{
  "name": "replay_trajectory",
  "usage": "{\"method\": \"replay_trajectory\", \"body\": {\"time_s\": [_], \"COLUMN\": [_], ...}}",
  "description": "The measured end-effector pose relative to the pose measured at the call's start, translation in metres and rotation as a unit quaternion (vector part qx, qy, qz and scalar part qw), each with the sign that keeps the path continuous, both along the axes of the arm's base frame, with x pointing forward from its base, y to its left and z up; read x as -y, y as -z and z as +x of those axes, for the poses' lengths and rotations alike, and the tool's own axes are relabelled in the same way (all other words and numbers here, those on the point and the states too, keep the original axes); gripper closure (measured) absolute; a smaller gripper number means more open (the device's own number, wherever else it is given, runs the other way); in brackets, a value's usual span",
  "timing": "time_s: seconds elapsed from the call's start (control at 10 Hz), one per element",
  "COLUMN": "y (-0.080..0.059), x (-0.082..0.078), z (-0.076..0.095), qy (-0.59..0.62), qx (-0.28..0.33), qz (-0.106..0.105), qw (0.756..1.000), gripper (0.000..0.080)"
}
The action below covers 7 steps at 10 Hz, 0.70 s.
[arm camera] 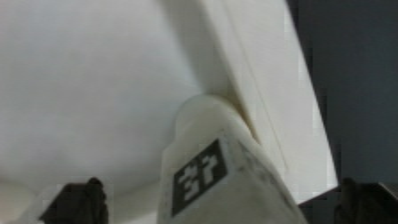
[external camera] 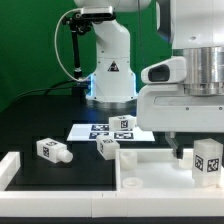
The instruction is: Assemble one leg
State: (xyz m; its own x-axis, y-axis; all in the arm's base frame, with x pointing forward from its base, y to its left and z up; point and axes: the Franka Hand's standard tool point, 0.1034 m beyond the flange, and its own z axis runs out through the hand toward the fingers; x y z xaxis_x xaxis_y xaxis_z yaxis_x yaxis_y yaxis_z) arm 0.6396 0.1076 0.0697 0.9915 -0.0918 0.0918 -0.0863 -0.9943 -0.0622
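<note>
Closest to me in the exterior view runs a white raised rim (external camera: 10, 165) along the table's front edge, rising at the exterior view's left into a corner. Behind it the black table (external camera: 60, 125) lies open, with bare room at the left and middle.

On the exterior view's right sits the large flat white panel (external camera: 150, 172), its raised lip (external camera: 125, 158) facing the open table. Standing on it near its right end is one leg (external camera: 206, 160), upright, its tag facing forward. The arm's white wrist body (external camera: 185, 95) hangs right above it and crowds that whole corner.

From the wrist view, the same leg (arm camera: 214, 165) rises between the two dark fingertips (arm camera: 75, 200), one on each side, with clear gaps on both sides; neither tip touches it. The claw (arm camera: 222, 203) stands wide and released, holding nothing. The leg stands close against the panel's raised wall (arm camera: 240, 60).

Out on the open table lie two more loose legs: one (external camera: 52, 150) toward the left, on its side, and another (external camera: 107, 147) just beside the panel's lip. Farther back the marker board (external camera: 90, 130) lies flat, with one more leg (external camera: 121, 125) at it. Beyond stands the robot's base (external camera: 108, 70), with a green backdrop (external camera: 30, 40) behind it.
</note>
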Motion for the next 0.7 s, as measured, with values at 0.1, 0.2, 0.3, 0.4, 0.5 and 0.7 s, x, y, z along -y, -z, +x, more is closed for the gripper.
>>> {"method": "replay_trajectory", "body": {"time_s": [0.1,0.2,0.3,0.4,0.5,0.7], "y": [-0.0014,-0.0007,-0.0004,-0.0003,-0.0001,0.0008], "x": [0.0005,0.0009,0.0009,0.0010,0.0007,-0.0004], "z": [0.0017,0.0016,0.0015,0.0014,0.0013,0.0009], "qy": [-0.063,-0.051,-0.030,-0.024,0.017,0.117], "qx": [0.001,0.001,0.000,-0.001,-0.003,-0.006], "qz": [-0.011,-0.010,-0.008,-0.007,-0.003,0.006], "qw": [0.998,0.999,1.000,1.000,1.000,0.993], "gripper": [0.0150,0.0179,0.0346,0.0346,0.0513,0.0514]}}
